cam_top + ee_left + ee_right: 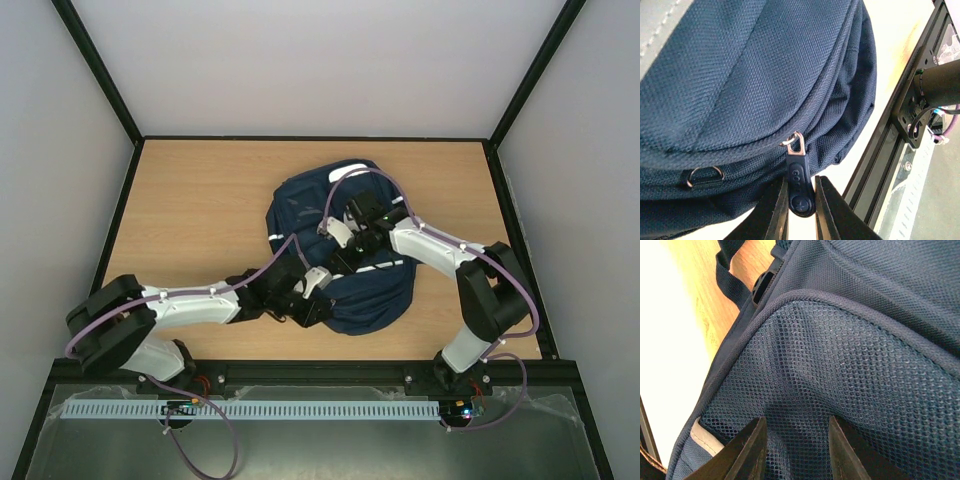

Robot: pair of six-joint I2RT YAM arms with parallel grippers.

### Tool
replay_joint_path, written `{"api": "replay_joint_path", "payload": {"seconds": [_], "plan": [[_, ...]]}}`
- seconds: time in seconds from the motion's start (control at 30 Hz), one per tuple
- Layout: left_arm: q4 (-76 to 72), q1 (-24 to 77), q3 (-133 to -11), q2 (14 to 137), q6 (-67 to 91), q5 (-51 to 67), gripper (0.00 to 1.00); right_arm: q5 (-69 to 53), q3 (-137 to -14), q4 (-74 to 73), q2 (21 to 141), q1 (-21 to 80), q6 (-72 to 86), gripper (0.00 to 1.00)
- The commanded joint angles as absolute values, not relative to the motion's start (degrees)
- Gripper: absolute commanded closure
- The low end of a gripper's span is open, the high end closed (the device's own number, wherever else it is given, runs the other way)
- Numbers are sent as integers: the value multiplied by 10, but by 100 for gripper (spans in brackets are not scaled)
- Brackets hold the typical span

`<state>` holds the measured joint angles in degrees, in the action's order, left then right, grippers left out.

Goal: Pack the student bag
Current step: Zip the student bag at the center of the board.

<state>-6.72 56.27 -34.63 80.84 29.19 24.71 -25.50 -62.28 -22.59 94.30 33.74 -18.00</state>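
A pale wooden tabletop (200,220) inside a black-framed, white-walled bay, and lying flat in the middle of it is the large navy-blue fabric backpack (300,205), with both arms reaching in over it.

Left claw (801,200) first: its jaws are pinched together on the black rubbery zip pull (799,185), which hangs from a small metal slider just above the fingertips. Up and to the left of that claw a steel D-ring (702,175) sits in a fabric loop. Off to its right runs the black frame rail (890,145) at the table's near edge.

Now the right claw (796,422): its jaws stand apart, tips down against the backpack's navy mesh panel (840,365), with nothing pinched between them that I can see. Just left of the left finger there's a sliver of white reflective stripe (702,437), and far above, a dark webbing strap (732,285) trails onto the wood.

How will this bag handle? Soft and floppy, I'd say. The cloth sags and folds, so it will likely shift or bunch under a pull rather than hold its shape. It looks light enough to drag across the smooth wood, so one claw ought to pin it while the other works the zip. The pull tab is the right hold for the zip. For lifting, a strap or a seam edge looks better than the stretchy mesh.
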Motion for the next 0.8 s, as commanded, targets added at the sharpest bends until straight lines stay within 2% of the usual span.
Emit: {"api": "replay_joint_path", "payload": {"seconds": [0.0,0.07,0.13,0.3,0.5,0.67,0.77], "plan": [[-107,584,-392,835,281,264,91,-241,-634,-237,939,316,-173,64],[-81,584,-419,847,259,259,86,-250,-641,-248,917,300,-170,64],[-26,589,-449,849,232,249,74,-247,-642,-258,886,282,-172,64],[175,608,-515,803,144,224,55,-187,-607,-284,786,257,-189,59],[307,610,-557,733,50,101,49,-83,-541,-300,705,244,-185,51],[298,619,-536,711,-38,-47,45,-19,-517,-314,687,214,-167,42],[270,636,-520,709,-93,-82,43,-18,-516,-325,693,180,-163,40]]}}
